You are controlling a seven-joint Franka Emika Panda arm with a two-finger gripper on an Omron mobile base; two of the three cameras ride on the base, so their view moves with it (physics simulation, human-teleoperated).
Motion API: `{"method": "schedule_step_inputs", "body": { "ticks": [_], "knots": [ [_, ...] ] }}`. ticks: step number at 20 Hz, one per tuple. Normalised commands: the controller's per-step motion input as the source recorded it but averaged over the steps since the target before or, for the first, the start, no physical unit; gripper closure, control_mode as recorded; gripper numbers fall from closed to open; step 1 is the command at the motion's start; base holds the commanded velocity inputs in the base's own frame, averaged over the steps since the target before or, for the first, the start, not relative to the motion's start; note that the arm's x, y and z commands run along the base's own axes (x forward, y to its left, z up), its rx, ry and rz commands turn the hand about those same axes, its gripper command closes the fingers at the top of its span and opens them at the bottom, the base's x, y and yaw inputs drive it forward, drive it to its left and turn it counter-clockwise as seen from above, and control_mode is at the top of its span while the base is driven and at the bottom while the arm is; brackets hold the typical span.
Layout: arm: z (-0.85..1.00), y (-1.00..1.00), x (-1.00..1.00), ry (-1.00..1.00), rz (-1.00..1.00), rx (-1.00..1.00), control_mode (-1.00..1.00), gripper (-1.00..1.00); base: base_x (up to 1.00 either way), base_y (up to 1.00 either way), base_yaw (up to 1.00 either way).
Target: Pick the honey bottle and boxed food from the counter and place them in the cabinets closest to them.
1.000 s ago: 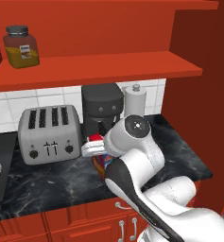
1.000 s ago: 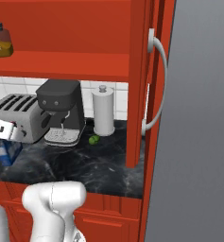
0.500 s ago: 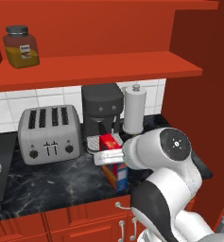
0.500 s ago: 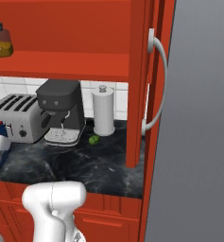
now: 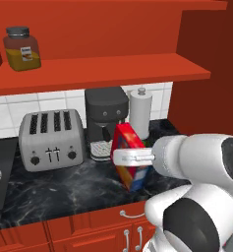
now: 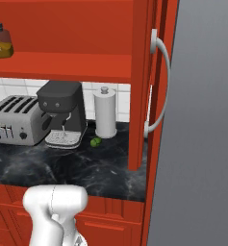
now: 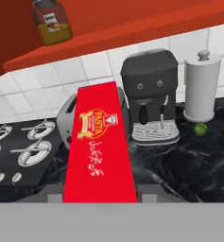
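Claw (image 5: 132,157) clamped narrow on the boxed food (image 5: 131,156), held tilted in the air above the black surface (image 5: 64,189), in front of the coffee machine (image 5: 105,123) and to the right of the toaster (image 5: 50,139); in the hand view, red top face of the box (image 7: 100,149) running straight away from the camera, lettering readable, claw tips themselves visible on either side of it.

Honey bottle (image 5: 21,48) already standing on the open red shelf (image 5: 113,69) at upper left, lid on; apparently one item done, box in transit, probably about to be raised toward the shelf.

Risks from here, as judgement only:
- Grip looks to sit near one narrow edge of the box; tilted load could pivot or slip between the fingers during a fast swing.
- Shelf front edge directly above the path; lifting too close could catch the box top against it and lever the box out of the claw.
- Paper-towel roll (image 5: 141,113) and coffee machine close behind; a sweep at this height could knock either.
- Release while tilted could leave the box toppling off the shelf lip.
- Small green fruit (image 6: 95,141) beside the roll, well clear.
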Motion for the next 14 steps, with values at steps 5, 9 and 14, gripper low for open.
{"method": "schedule_step_inputs", "body": {
  "ticks": [5, 9, 14],
  "knots": [
    [0.64, -0.27, -0.40, -0.09, 0.00, 0.07, -1.00, 1.00, 0.00, 0.00, 0.00],
    [0.61, -0.25, -0.16, -0.04, 0.00, 0.07, -1.00, 1.00, 0.00, 0.00, 0.00],
    [0.62, -0.22, -0.14, 0.00, 0.00, 0.08, -1.00, 1.00, 0.00, 0.00, 0.00]
  ]
}}
